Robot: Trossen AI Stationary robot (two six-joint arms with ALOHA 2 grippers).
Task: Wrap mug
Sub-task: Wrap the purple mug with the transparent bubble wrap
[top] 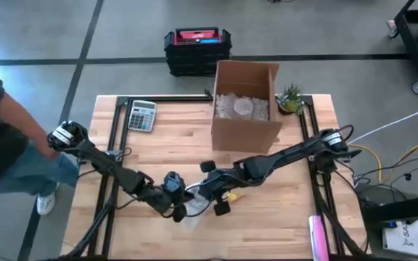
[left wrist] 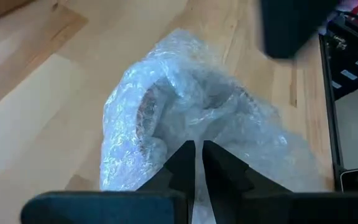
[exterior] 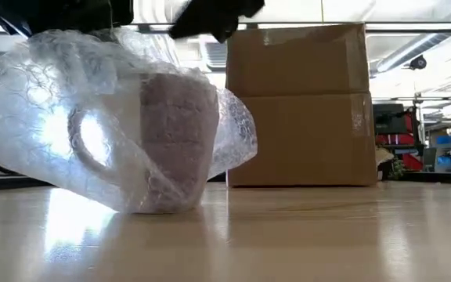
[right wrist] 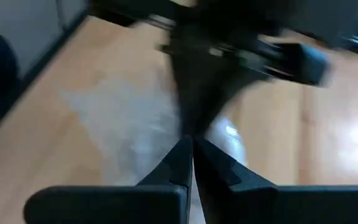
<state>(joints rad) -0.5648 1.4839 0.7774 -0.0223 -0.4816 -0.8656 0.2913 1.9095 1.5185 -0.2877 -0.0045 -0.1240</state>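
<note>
The mug (exterior: 180,141) was seen standing on the wooden table (top: 267,225), toward its front edge and left of centre, with its handle turned to the side in the low view. It was loosely covered by a sheet of bubble wrap (exterior: 45,117), which was draped over its top and bunched down to the tabletop around it. The wrap was pinched by the left gripper (left wrist: 197,163), whose fingers were drawn nearly together on a fold of the plastic. The right gripper (right wrist: 193,155) was held close beside it, just over the bundle, with its fingers brought narrowly together; whether plastic was caught between them could not be told. Behind the bundle, an open cardboard box (top: 245,109) was set, with a calculator (top: 141,115) to its left and a small plant (top: 290,98) at its right. A person (top: 2,130) was seen at the table's left side.
</note>
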